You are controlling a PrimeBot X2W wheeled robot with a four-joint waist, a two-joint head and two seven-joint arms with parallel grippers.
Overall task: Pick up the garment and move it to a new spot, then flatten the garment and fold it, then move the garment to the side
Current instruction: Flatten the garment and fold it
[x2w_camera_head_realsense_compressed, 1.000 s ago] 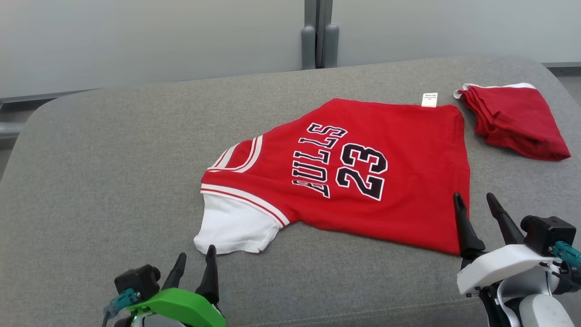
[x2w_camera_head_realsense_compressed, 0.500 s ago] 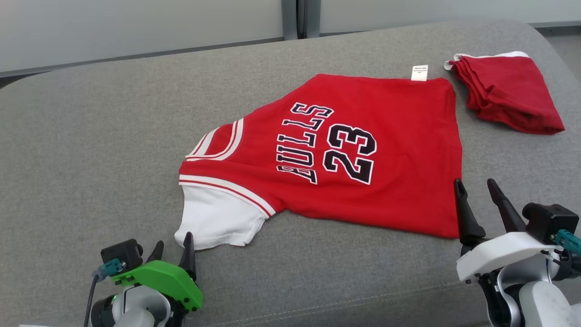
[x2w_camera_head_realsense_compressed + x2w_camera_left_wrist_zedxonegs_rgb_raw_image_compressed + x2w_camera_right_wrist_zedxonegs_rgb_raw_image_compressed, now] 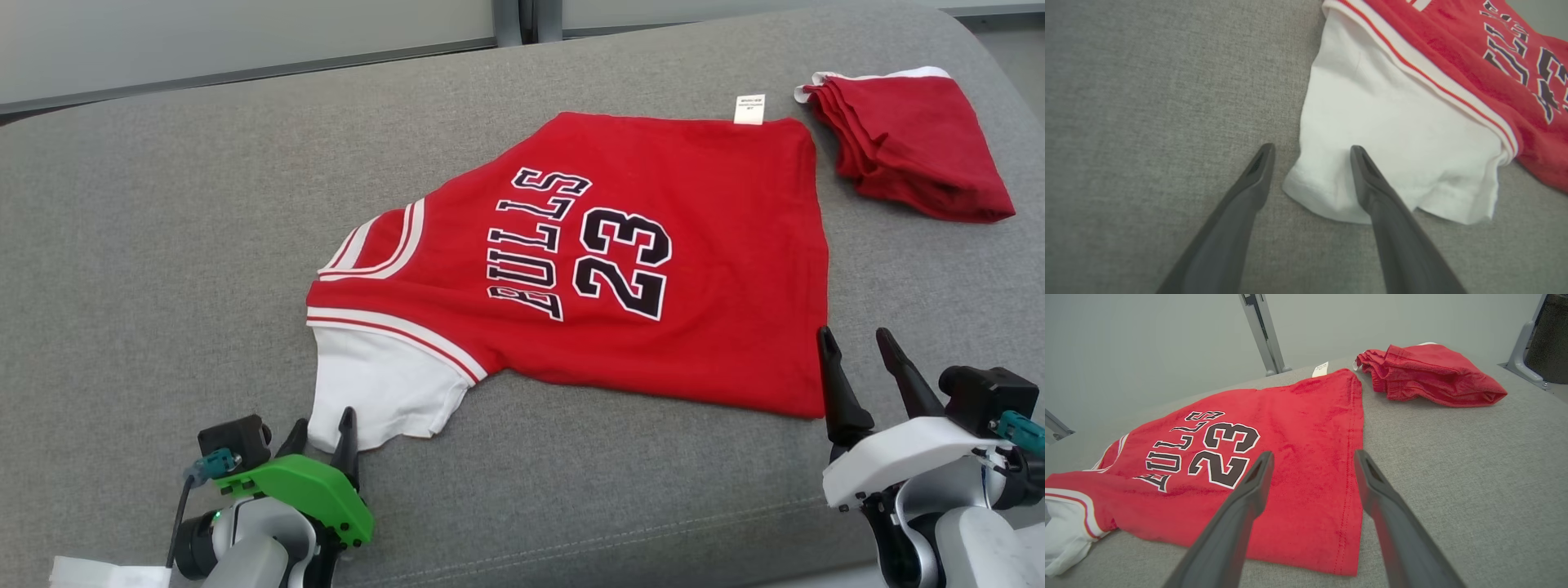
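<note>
Cushion [image 3: 163,245] of grey woven fabric carries everything, and its weave looks rough enough to drag at cloth slid across it. Spread flat on it, ahead of both pairs of jaws, lies the garment [image 3: 653,245]. By the look of it this is a thin, light, limp jersey that would sag and bunch from a single pinch, so two holds at opposite ends seem wisest. The left gripper [image 3: 1312,148] has its jaws wide, and the hem corner of the white sleeve [image 3: 1392,134] lies between them, a fair place to nip. The right gripper [image 3: 1313,454] is likewise wide and empty, the garment's side hem running between its jaws near the closest corner. Beyond the right jaws and well apart from them sits a smaller red cloth [image 3: 914,147], just beside the garment's far corner, where a careless sweep might catch it. A white tag [image 3: 749,109] sticks out at that far edge
</note>
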